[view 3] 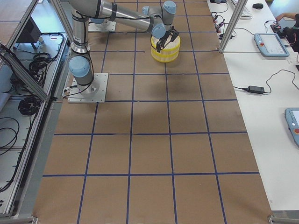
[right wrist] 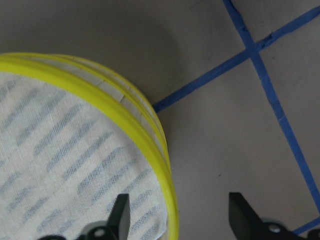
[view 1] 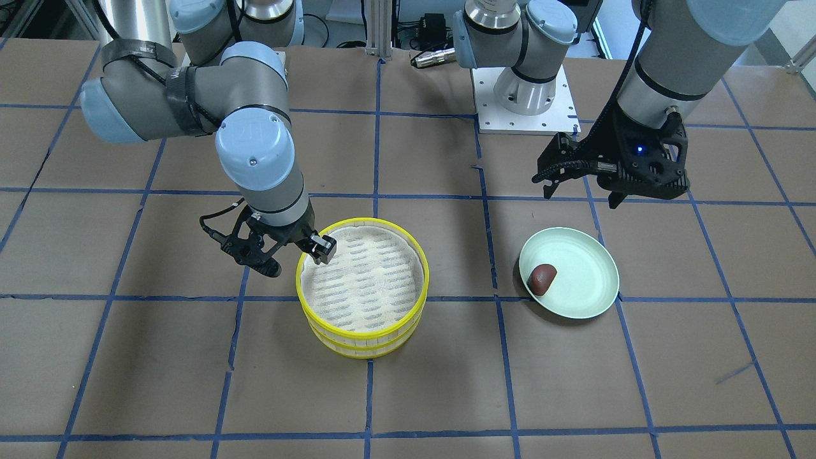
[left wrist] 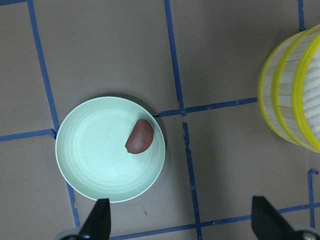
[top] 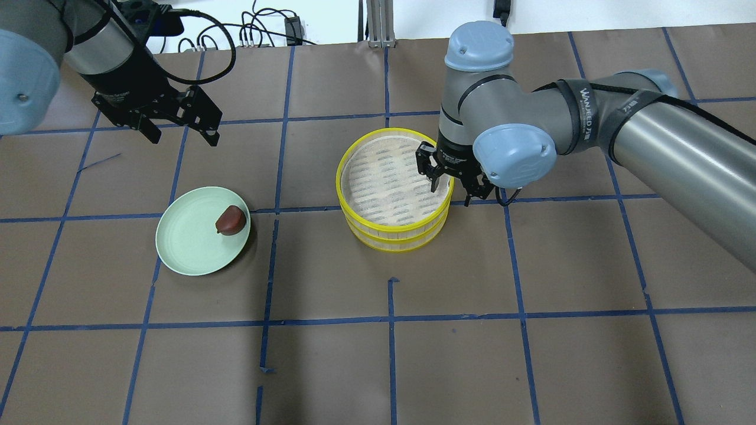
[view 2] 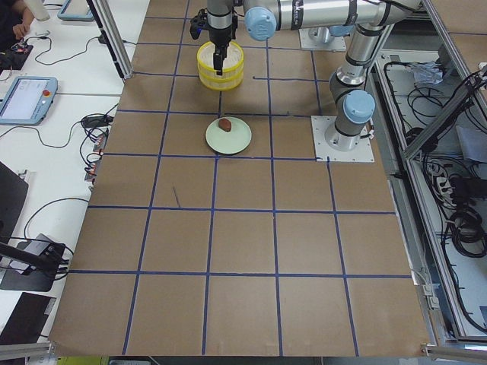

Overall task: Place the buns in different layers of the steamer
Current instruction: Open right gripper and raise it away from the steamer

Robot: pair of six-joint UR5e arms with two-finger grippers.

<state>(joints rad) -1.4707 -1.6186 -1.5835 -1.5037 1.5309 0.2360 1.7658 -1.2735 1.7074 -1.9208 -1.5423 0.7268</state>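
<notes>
The brown bun [top: 231, 219] sits on the plate [top: 183, 251] nearly beneath the wide-open, empty left gripper [top: 185, 140], the nearer one, while the right gripper [top: 450, 195], also open, straddles the rim of the top layer [top: 339, 177].

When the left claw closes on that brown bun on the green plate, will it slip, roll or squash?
The brown bun is small beside the green plate, so probably light. It's rounded and sits near the smooth plate's rim, so it may skid or rock if nudged off-centre. Softness can't be judged here; close the open left claw gently.
</notes>
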